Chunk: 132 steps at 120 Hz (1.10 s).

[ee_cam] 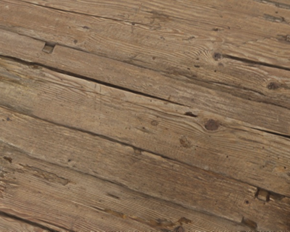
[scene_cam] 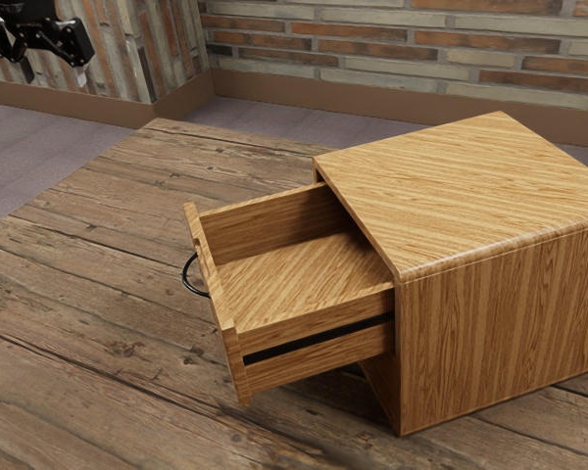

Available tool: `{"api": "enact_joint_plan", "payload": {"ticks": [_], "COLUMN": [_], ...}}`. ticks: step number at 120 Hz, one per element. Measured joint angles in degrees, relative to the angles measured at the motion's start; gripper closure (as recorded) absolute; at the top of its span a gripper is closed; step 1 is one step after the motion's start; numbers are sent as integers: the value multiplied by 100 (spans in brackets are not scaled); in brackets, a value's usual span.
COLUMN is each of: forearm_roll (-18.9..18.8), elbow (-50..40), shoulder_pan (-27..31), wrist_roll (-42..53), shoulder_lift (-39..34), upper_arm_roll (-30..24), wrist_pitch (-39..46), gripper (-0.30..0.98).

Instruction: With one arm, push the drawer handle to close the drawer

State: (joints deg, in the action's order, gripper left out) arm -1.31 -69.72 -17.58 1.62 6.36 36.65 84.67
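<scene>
Black claw [scene_cam: 55, 74] spread, I hover well apart from the open drawer [scene_cam: 294, 279], likely for room to line up on its handle [scene_cam: 185, 276].

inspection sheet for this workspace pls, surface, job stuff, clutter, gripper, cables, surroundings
surface: weathered wood-plank tabletop, with cracks and knots
job's things: wood-grain cabinet on the tabletop; its drawer pulled out; black curved handle on the drawer front
clutter: nothing seen
grippers: black two-finger gripper at the exterior view's upper left, fingers apart, away from the handle
cables: nothing seen
surroundings: brick wall, brown baseboard, greyish-purple floor
</scene>
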Motion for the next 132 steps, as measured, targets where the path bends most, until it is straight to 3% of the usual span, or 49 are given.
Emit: {"api": "enact_joint_plan", "payload": {"ticks": [48, 68, 81, 87, 96, 105, 121, 132], "forearm_roll": [-47, 206, 217, 117, -31, -113, -191, -228], "elbow": [564, 76, -1175, -1921, -3273, -4508, -5816, -6322], "shoulder_pan": [-71, -355, -912, -486, 1091, 1929, 2700, 2908], "wrist_roll": [131, 247, 187, 134, 50, -21, -127, -187], "shoulder_lift": [-477, -531, -1409, -1982, -3181, -3801, -4154, -3838], "upper_arm_roll": [-300, -289, -285, -533, -1724, -2089, -2226, -2461], "wrist_pitch": [213, 277, 250, 251, 293, 436, 911, 1092], "gripper": [2, 2, 2, 2, 2, 2, 2, 2]}}
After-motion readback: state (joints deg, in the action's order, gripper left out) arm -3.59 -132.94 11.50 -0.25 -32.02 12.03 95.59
